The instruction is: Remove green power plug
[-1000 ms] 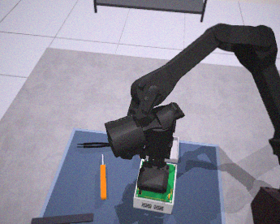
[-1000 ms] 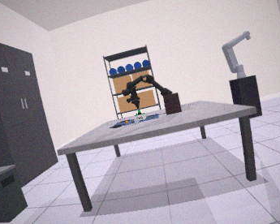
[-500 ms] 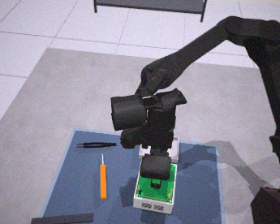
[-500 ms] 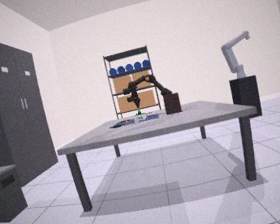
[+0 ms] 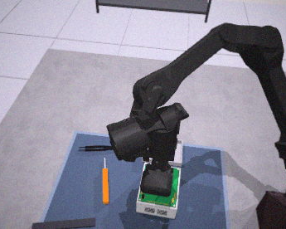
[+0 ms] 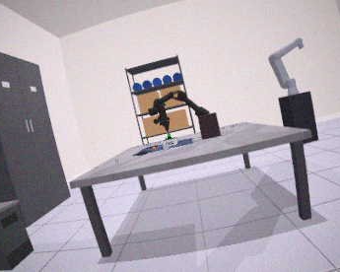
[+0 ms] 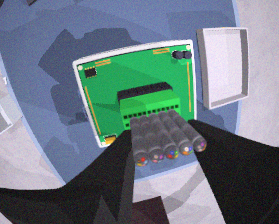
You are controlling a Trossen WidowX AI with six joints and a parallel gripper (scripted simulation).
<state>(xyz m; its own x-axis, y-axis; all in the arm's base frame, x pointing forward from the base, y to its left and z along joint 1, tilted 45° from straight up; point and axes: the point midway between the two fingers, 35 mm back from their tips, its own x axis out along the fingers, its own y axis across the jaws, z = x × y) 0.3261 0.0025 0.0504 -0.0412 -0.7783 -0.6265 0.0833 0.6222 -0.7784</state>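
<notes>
The six-joint arm (image 5: 197, 58) (image 6: 177, 95) is finished in matte black, with rounded joints, slim links and a thick cylindrical housing (image 5: 128, 138).
</notes>
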